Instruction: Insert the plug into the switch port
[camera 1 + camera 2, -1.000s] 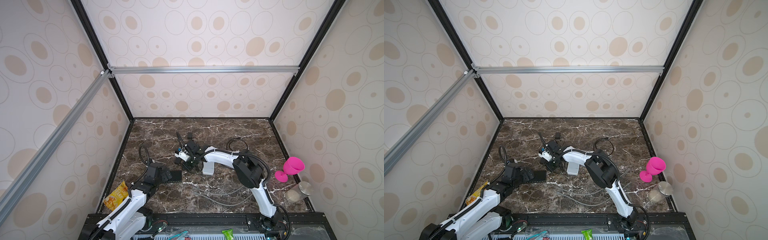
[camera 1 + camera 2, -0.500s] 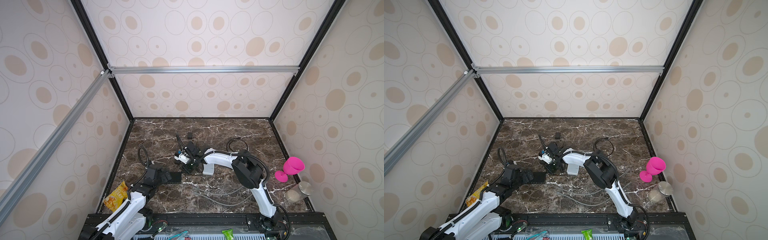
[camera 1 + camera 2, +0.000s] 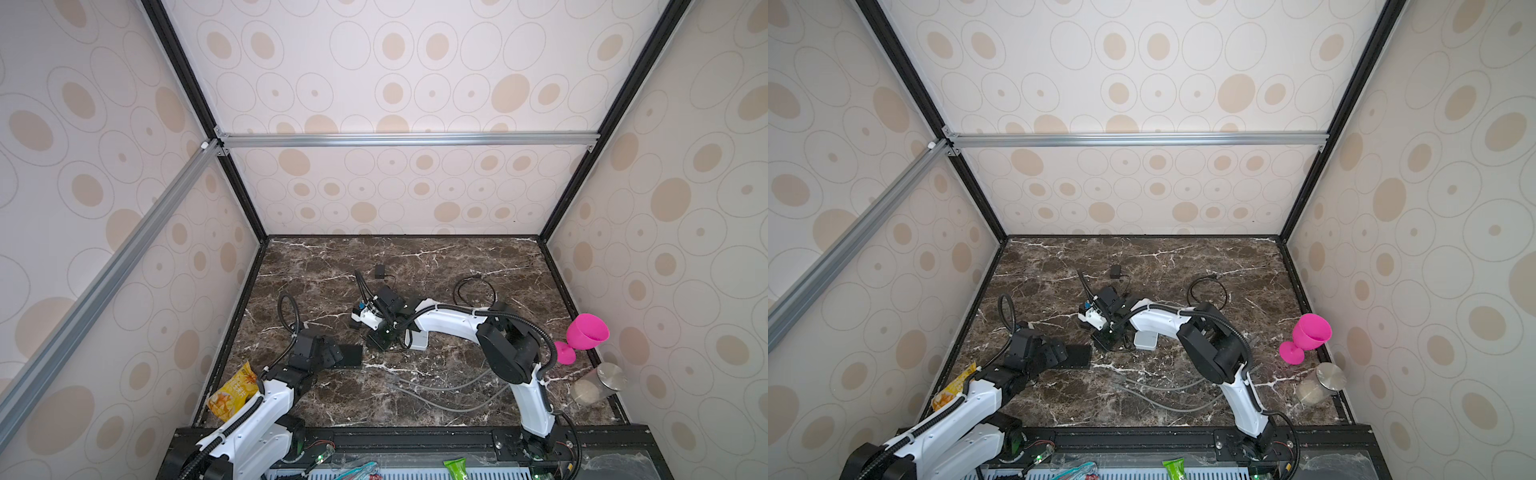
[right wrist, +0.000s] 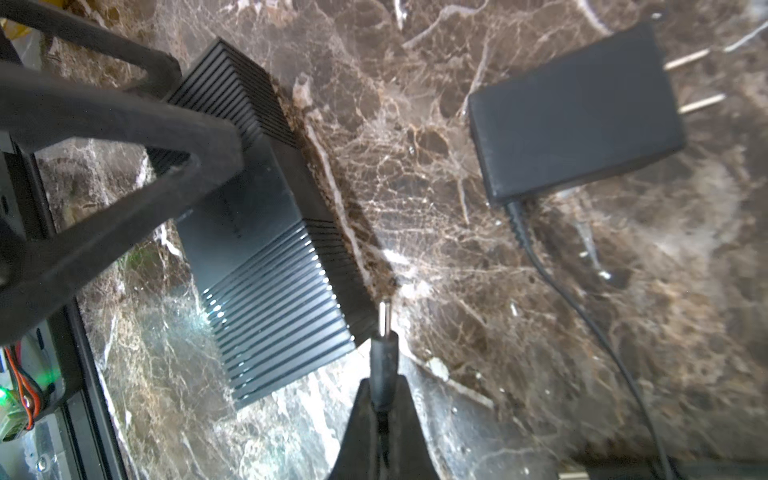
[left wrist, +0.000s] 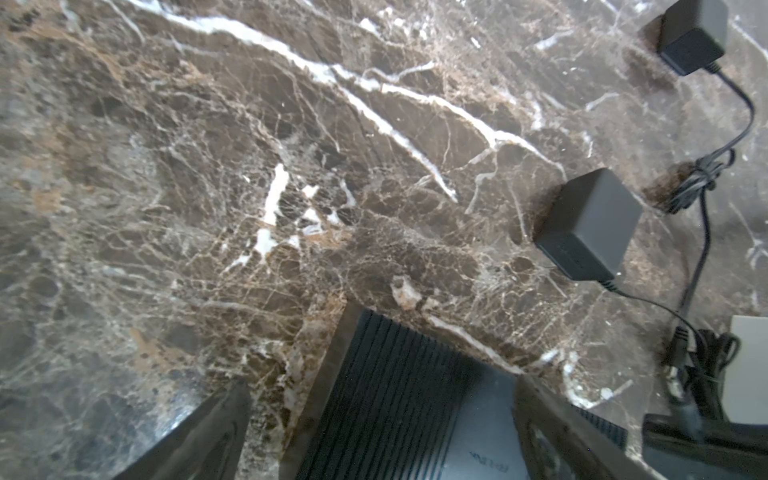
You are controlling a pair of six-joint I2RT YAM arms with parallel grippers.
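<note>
R end effector (image 4: 382, 399) clenched on the small black barrel plug w/ metal tip (image 4: 384, 353), pinched at its sleeve; tip pokes just ahead of it, beside a corner of the ribbed black plastic switch box (image 4: 266, 266). I read the plug as light and stiff, so the sleeve's the spot to hold. L end effector (image 5: 386, 428) released, jaws straddling the box. Glossy brown marble bench (image 4: 457, 249) looks slick; dotted beige walls (image 3: 415, 83) close round.

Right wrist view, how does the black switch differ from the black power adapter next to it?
The switch has ribbed ends; the power adapter is smooth all over. The power adapter has two metal prongs and a cord; the switch shows neither here. Both are black boxes lying flat on the marble table.
</note>
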